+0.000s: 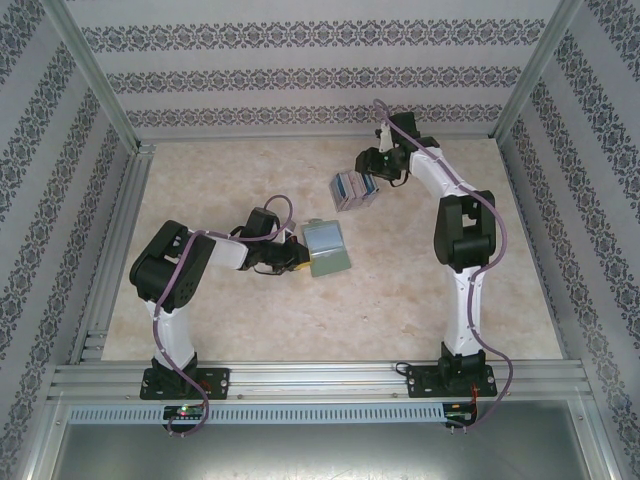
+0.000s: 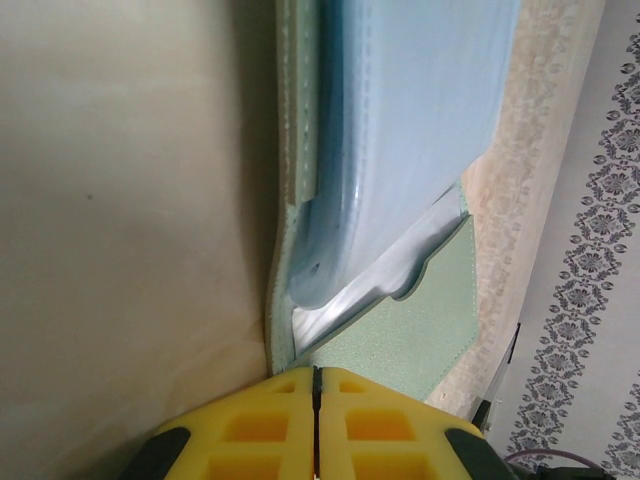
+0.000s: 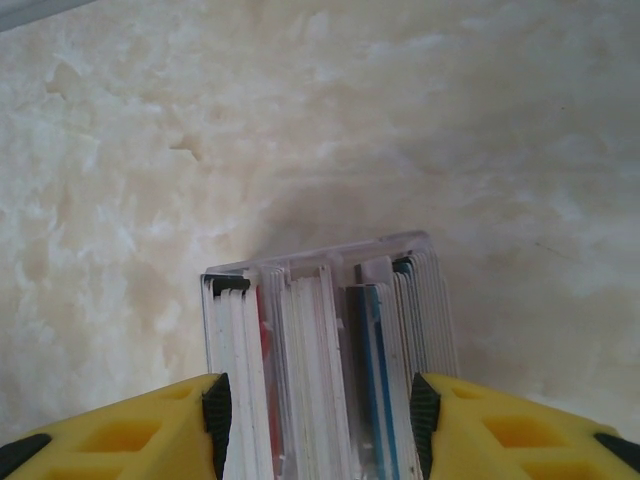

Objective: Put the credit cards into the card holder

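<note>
Yellow right fingers (image 3: pixel 130 430) hover open over the credit cards (image 3: pixel 320 340) — lower edges cut off.

Card holder (image 1: pixel 327 249) on table (image 1: pixel 250 320) ctr; credit cards (image 1: pixel 352 189) behind it, slightly rt, apart.

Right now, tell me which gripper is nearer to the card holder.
Left. The left gripper is shut on the card holder at its edge. The right gripper is apart from it, farther back on the table, open over the credit cards.

A lab robot cell: aluminium frame (image 1: pixel 320 375), panel walls (image 1: pixel 300 40) (wallpaper-patterned), marble-look table (image 1: pixel 300 320)
</note>
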